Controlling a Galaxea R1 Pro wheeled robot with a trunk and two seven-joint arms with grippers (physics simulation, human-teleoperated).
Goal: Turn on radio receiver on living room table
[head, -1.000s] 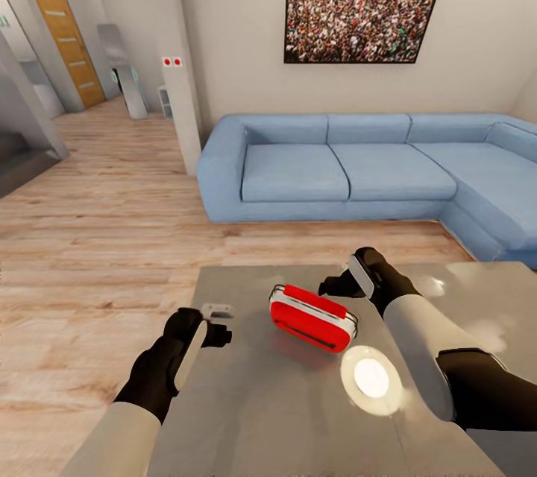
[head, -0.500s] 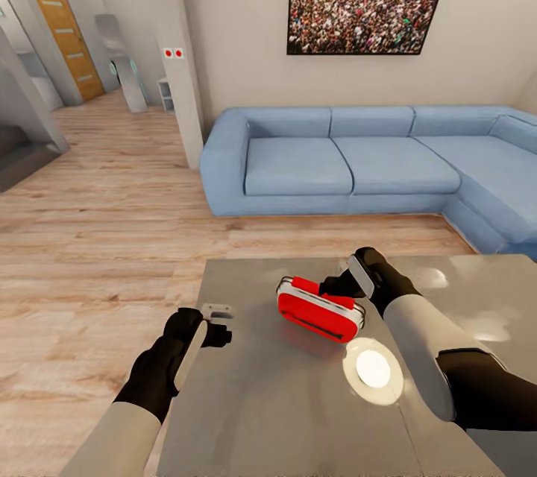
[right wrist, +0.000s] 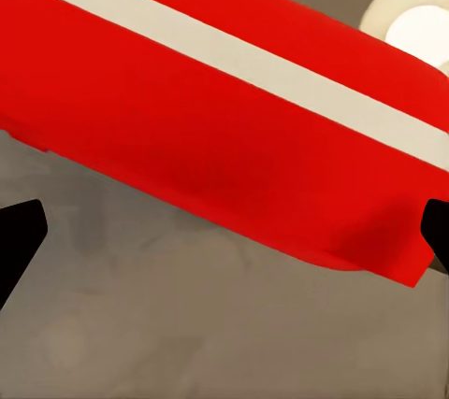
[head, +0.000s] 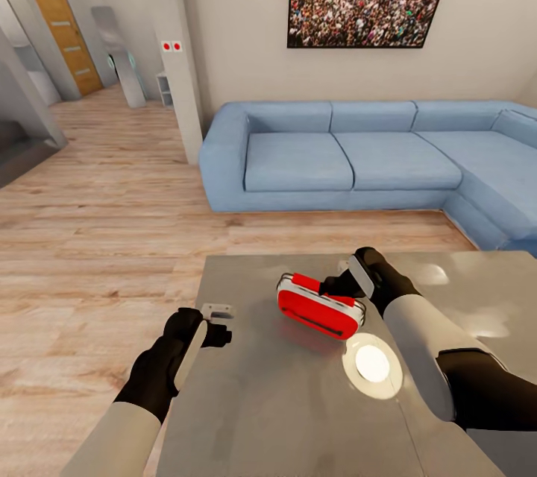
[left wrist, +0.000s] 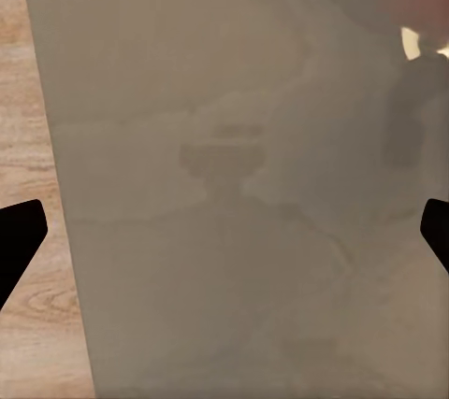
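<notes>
The right gripper [head: 333, 286], fingers spread apart, hovers just above the radio receiver [head: 319, 305] on the tabletop [head: 283, 402]; the left gripper [head: 218, 322] hangs likewise spread, well apart.

The desk [head: 261, 402] top is glossy grey, mirror-like; the radio receiver [head: 319, 305] looks smooth, perhaps plastic; the floor [head: 97, 223] is wood planks.
</notes>
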